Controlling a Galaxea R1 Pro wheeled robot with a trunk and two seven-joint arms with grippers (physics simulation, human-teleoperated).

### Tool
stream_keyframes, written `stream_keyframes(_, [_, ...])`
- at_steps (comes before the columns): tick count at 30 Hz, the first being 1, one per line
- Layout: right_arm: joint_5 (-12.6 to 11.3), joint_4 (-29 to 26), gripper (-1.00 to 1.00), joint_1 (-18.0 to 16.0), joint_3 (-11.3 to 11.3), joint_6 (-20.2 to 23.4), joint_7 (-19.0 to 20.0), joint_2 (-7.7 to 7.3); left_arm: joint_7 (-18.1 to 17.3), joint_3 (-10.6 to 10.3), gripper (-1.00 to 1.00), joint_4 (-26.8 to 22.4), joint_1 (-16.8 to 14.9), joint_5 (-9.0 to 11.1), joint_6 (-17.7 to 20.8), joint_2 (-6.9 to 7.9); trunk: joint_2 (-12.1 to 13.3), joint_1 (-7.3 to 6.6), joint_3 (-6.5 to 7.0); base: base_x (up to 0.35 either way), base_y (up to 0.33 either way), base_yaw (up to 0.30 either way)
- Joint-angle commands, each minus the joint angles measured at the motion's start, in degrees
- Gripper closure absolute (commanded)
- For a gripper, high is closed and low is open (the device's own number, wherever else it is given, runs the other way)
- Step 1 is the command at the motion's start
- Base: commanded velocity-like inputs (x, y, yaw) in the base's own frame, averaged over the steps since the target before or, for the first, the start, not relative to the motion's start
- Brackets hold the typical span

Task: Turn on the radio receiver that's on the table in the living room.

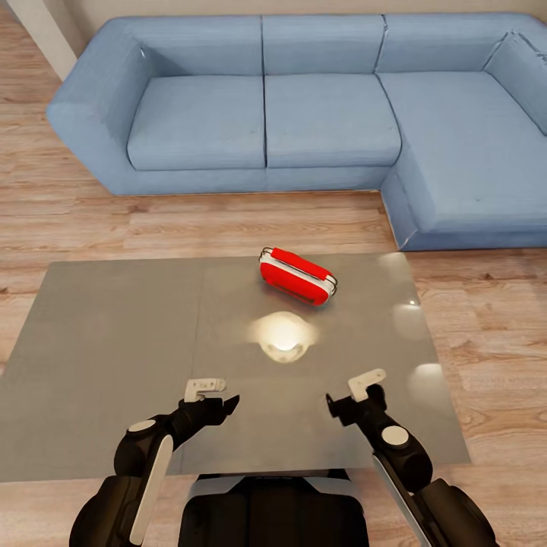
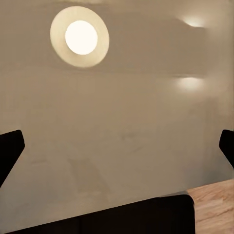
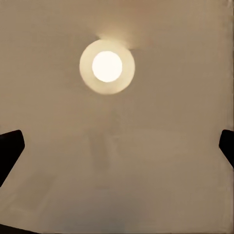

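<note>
Glossy grey table reflecting lamp, red radio receiver far side, blue sofa behind, both claws wide.

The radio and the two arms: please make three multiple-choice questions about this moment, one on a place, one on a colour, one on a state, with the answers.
1. Where does the radio receiver lie?
A. on the sofa
B. on the grey table, on its far half near the sofa
C. on the wood floor

2. What colour is the sofa?
A. blue
B. brown
C. green

3. How are the left gripper and the right gripper?
A. both shut on the radio
B. one holds the radio's handle
C. both open and holding nothing

Answers: 1 B, the red radio rests on the table beyond the bright lamp reflection. 2 A, its cushions and arms are light blue. 3 C, in both wrist views the fingers stand wide apart over the bare tabletop, well short of the radio.
</note>
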Motion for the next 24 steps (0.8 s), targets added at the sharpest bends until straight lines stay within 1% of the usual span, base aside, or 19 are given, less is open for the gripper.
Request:
stream_keyframes(1, [-0.02,0.00,-1.00,0.00,0.00,-0.01,-0.54,0.02,0.00,0.00,-1.00,0.00,0.00,0.00,0.00,0.00,0.00,0.00,0.00,0.000,0.000,0.000])
stream_keyframes(5, [-0.05,0.00,-1.00,0.00,0.00,-0.05,-2.46,0.18,0.01,0.00,-1.00,0.00,0.00,0.00,0.00,0.00,0.00,0.00,0.00,0.000,0.000,0.000])
stream_keyframes(10, [-0.05,0.00,-1.00,0.00,0.00,-0.06,-2.87,0.48,0.08,0.00,-1.00,0.05,0.00,-0.10,0.00,0.15,0.00,0.00,0.00,0.000,0.000,0.000])
stream_keyframes(12, [-0.06,0.00,-1.00,0.00,-0.02,-0.06,-2.90,0.47,0.08,0.00,-1.00,0.06,0.00,-0.38,0.00,0.17,0.00,0.00,0.00,0.000,0.000,0.000])
stream_keyframes(19, [-0.06,0.00,-1.00,0.00,-0.04,-0.09,-2.89,0.36,0.01,-0.14,-1.00,0.07,0.00,-2.82,0.00,0.11,0.00,0.00,0.00,0.000,0.000,0.000])
stream_keyframes(24, [-0.12,0.00,-1.00,0.00,-0.01,-0.14,-2.47,0.16,-0.06,-0.25,-1.00,0.07,0.00,-3.21,-0.08,0.09,0.00,0.00,0.00,0.000,0.000,0.000])
